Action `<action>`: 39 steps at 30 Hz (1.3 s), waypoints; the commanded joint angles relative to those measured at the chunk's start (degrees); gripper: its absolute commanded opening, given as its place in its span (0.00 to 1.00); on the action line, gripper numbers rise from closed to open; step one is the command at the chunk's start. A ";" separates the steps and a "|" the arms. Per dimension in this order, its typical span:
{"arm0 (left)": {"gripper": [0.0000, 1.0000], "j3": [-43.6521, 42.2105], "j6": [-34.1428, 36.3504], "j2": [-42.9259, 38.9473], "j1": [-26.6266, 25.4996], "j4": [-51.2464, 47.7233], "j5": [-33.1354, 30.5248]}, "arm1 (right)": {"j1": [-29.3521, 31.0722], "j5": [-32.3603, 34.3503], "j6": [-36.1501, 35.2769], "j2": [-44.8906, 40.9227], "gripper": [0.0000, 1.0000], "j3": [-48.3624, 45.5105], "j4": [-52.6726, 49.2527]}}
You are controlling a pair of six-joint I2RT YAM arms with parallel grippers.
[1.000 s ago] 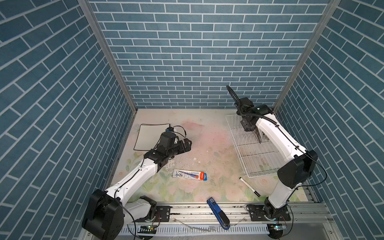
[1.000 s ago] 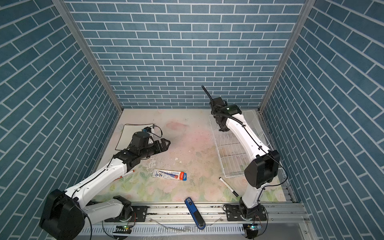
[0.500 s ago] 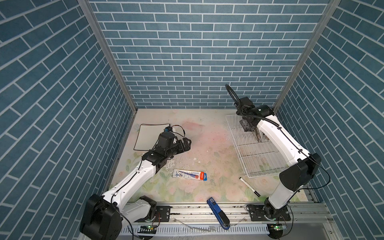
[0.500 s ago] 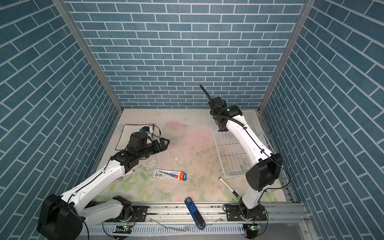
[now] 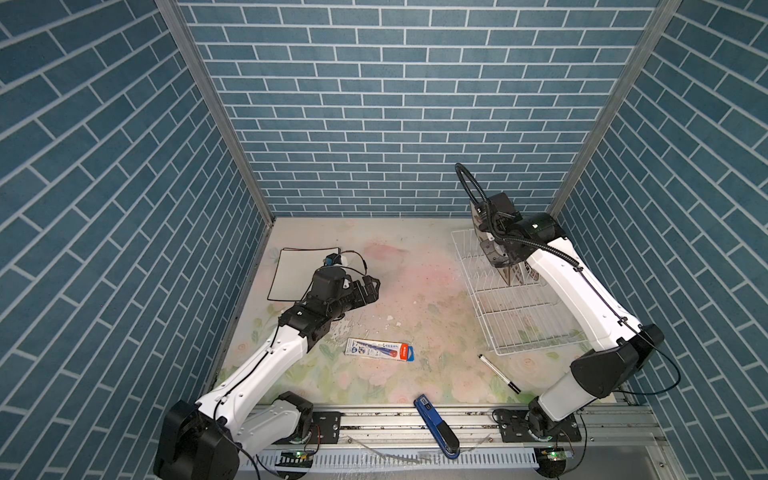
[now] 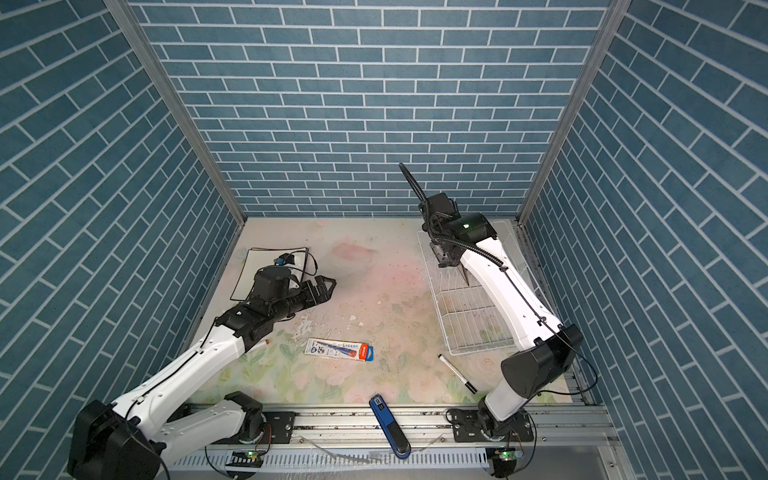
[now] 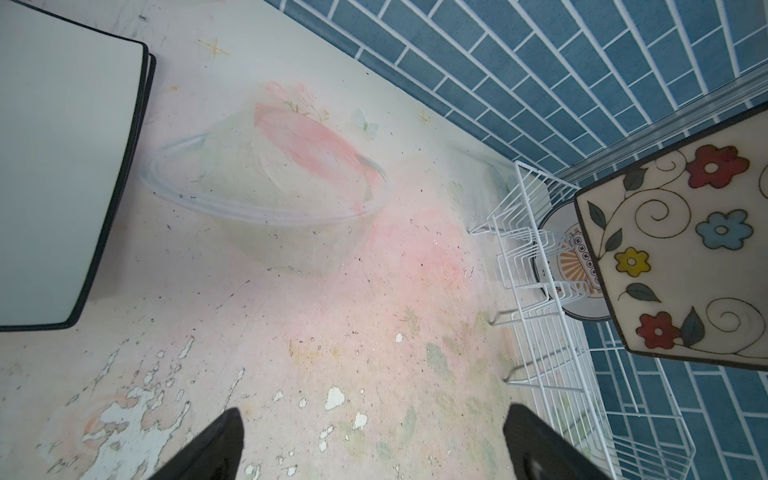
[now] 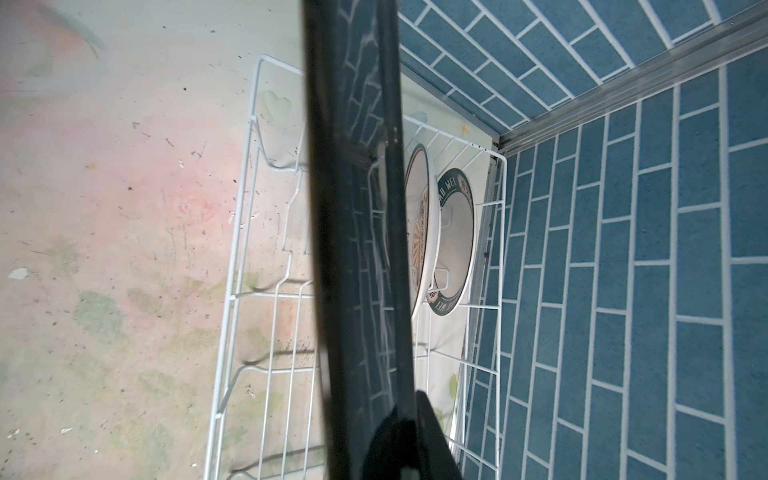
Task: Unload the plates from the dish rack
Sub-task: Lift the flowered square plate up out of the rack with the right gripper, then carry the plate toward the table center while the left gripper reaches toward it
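looking down in both top views, a worktop [image 5: 415, 270] printed with faded pink and green flowers, flaking in patches, sits boxed in by blue brick-pattern walls [image 5: 374, 104] on three sides. the dish rack [image 5: 523, 324] lies along the right edge, reaching toward the far right corner. two square white plates [image 5: 293, 274] with black rims lie stacked flat by the far left corner. the left pincer [image 5: 374, 289] hovers just beside them, spread wide and empty. the right pincer [image 5: 498, 255] is pinching the flowered plate [image 5: 509, 275], held on edge over the rack's far end. toward the front edge lie a packet [image 5: 380, 349] and a marker [image 5: 498, 374], and a blue tool [image 5: 436, 428] lies across the rail [image 5: 374, 419]. the packet's print is too small to read.

the left wrist view shows the left pincer's fingertips [image 7: 224, 440] far apart over bare, chipped worktop. the flowered plate's face shows red, blue and yellow flowers with black swirls. behind it the sunburst plate [image 7: 577, 266], round with an orange pattern, stands in the rack.

the right wrist view looks along the flowered plate's dark edge, clamped between the right pincer's fingers [image 8: 428, 432]. the sunburst plate and, behind it, the teal-rimmed plate [image 8: 457, 232] stand upright at the rack's far end. the teal rim reads "wei".
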 commanded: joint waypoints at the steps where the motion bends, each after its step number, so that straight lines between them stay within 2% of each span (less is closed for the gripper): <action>1: 1.00 0.44 -1.66 -0.12 0.35 -0.06 2.97 | 0.38 -0.40 4.49 -4.90 0.00 4.31 4.74; 8: 1.00 -2.27 -9.51 -2.59 0.34 8.08 8.20 | 0.38 -7.20 9.63 -7.75 0.00 3.15 6.13; 18: 1.00 1.10 -7.66 -7.30 0.45 2.64 12.27 | 0.42 -15.34 17.59 -14.20 0.00 1.04 10.33; 26: 1.00 0.63 -7.79 -12.33 0.51 1.45 13.76 | 0.46 -25.87 23.09 -15.87 0.00 -1.65 16.24; 31: 1.00 1.36 -9.86 -9.09 0.89 7.15 19.75 | 0.46 -30.37 24.62 -17.37 0.00 -5.68 20.39; 34: 1.00 5.08 -8.12 -4.87 1.37 7.84 22.79 | 0.44 -32.53 25.53 -17.54 0.00 -8.10 23.70; 37: 1.00 7.28 -6.87 -1.62 1.93 8.08 24.65 | 0.34 -32.83 27.75 -18.07 0.00 -12.42 29.71; 39: 1.00 7.36 -7.50 -0.84 3.07 9.01 25.87 | -0.60 -36.05 29.99 -17.84 0.00 -14.89 34.60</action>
